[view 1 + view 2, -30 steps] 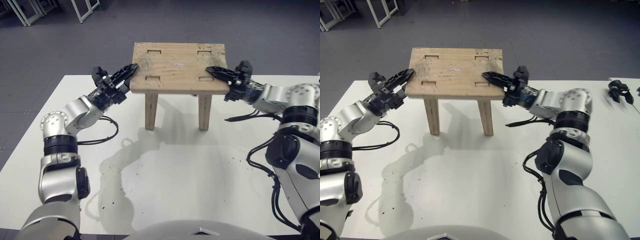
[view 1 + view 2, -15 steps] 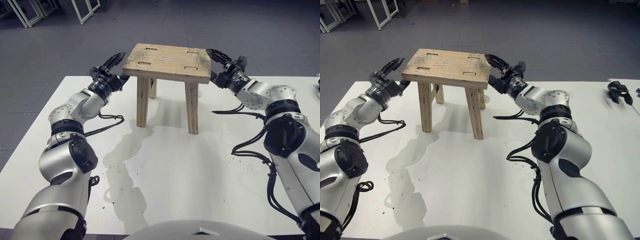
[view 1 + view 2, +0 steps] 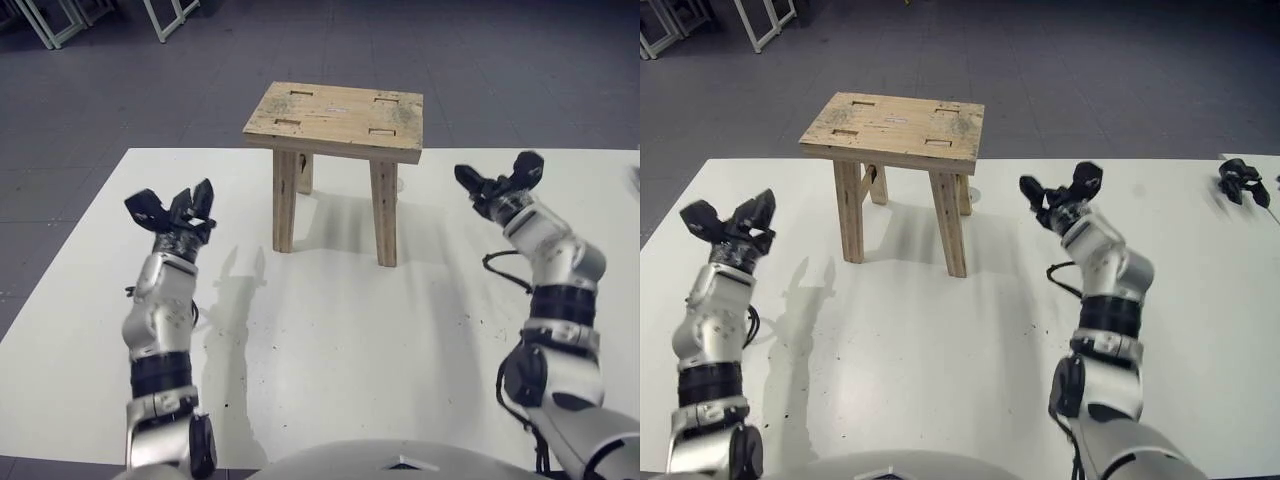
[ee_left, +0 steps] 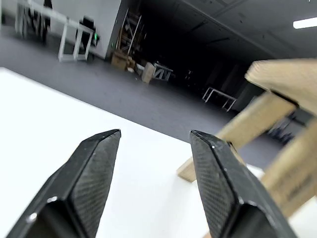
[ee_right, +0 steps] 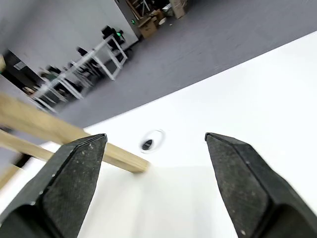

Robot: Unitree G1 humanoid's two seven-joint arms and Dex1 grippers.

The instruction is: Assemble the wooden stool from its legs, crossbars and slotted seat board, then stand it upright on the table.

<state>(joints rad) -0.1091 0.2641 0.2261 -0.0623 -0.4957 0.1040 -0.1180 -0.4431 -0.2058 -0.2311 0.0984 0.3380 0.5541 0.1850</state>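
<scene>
Standing on table (image 3: 400, 350): one stool (image 3: 335, 115), perhaps four legs (image 3: 284, 205); left gripper (image 3: 172, 200), right gripper (image 3: 497, 170) agape, empty.

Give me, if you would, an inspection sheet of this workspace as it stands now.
Surface: white table, with dark specks near the left arm.
Job's things: wooden stool assembled, upright on its legs at the table's far side.
Clutter: small black object at the far right.
Grippers: left gripper and right gripper open, empty, clear of the stool.
Cables: black cable beside the right forearm.
Surroundings: grey floor, white frames far left.
</scene>
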